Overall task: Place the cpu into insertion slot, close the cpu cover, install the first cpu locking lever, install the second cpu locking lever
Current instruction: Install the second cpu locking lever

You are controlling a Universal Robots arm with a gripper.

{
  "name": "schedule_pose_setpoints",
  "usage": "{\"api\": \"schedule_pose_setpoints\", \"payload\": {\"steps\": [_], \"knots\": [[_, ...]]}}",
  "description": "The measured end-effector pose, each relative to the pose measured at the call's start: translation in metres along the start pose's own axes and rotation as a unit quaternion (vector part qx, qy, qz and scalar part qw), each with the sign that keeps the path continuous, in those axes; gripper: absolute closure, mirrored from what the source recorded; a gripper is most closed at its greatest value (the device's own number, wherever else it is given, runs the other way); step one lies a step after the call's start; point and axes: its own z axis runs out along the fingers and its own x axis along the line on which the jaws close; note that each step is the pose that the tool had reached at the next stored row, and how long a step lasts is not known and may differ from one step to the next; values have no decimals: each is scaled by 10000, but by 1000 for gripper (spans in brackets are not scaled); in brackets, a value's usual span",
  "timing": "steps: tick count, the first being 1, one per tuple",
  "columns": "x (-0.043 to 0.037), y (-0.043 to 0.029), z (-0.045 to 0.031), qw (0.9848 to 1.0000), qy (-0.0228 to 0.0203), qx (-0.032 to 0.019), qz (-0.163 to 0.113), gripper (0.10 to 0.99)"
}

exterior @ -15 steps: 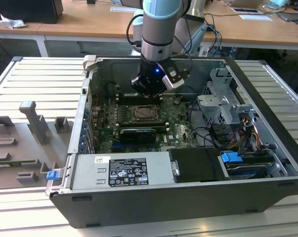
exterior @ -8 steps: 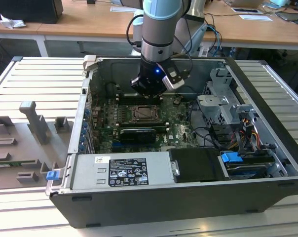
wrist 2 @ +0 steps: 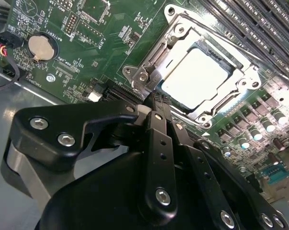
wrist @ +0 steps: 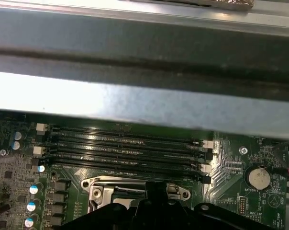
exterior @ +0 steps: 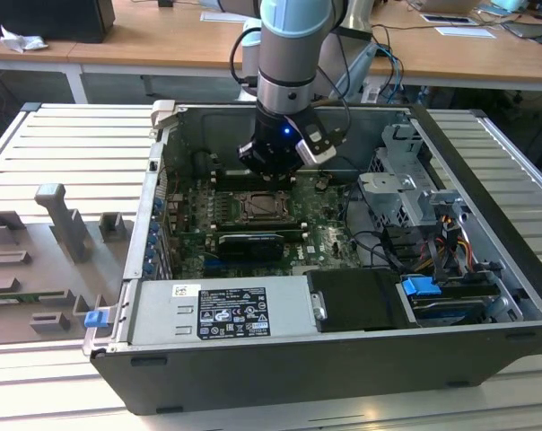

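Second wrist view, cpu (wrist 2: 194, 76) inside insertion slot (wrist 2: 230, 61)

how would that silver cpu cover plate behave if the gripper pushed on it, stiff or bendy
Probably fairly stiff in its plane: the cpu cover looks like formed metal, lying flat around the cpu. Its thin frame and cut-out centre suggest it could flex or scratch under a point load. The shiny finish may let the gripper slip.

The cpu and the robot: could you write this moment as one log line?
cpu: seated in insertion slot | cpu cover: closed over it | gripper: just above cover's edge
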Motion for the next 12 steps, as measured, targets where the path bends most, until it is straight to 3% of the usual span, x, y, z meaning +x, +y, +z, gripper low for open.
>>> {"api": "schedule_pose_setpoints", "payload": {"steps": [9, 12], "knots": [[6, -57, -11, 10000, 1, 1, 1, 980], [5, -52, -72, 10000, 0, 0, 0, 980]]}}
